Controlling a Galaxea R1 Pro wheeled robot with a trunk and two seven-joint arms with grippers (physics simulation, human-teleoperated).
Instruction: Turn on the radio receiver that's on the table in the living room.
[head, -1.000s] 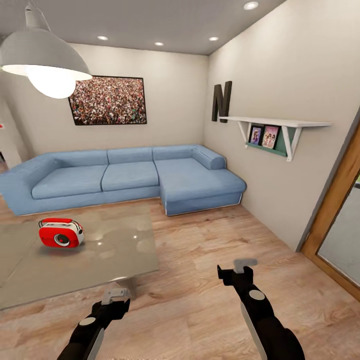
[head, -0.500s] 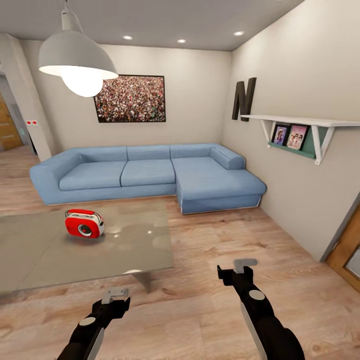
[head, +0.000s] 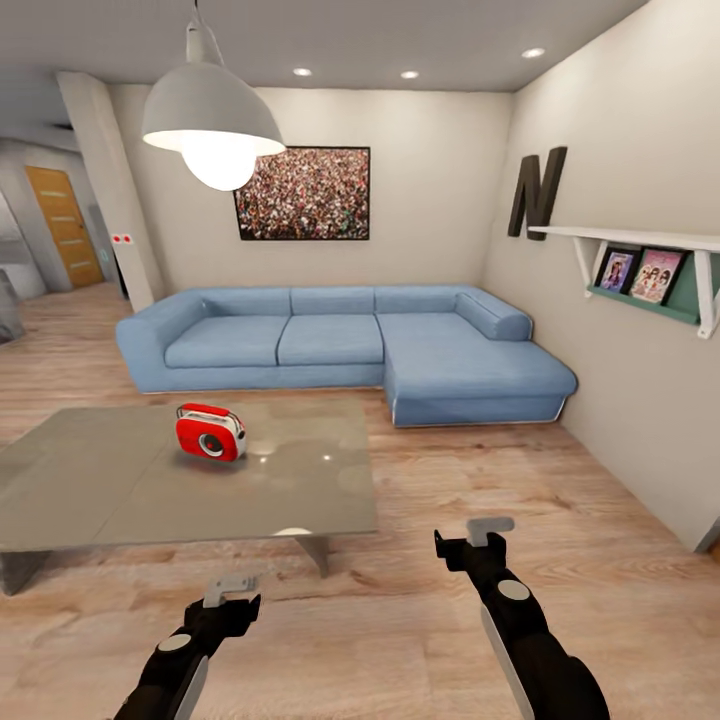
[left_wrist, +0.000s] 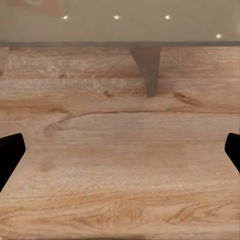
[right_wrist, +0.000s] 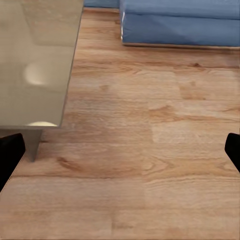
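The small red-and-white radio receiver (head: 210, 432) sits left of centre on the glossy grey low table (head: 120, 500), well beyond both black grippers (head: 232, 584) (head: 489, 524), fingers apart, so the robot should roll closer first.

You have a red radio receiver (head: 211, 432) with white trim on the glossy grey table (head: 120, 490). Behind it sits a blue sofa (head: 340, 345) on a light wood plank floor (head: 400, 620), against beige walls. At upper centre hangs a speckled multicoloured crowd picture (head: 302, 193), and a white pendant lamp (head: 213, 120) at upper left. Both arms are black.
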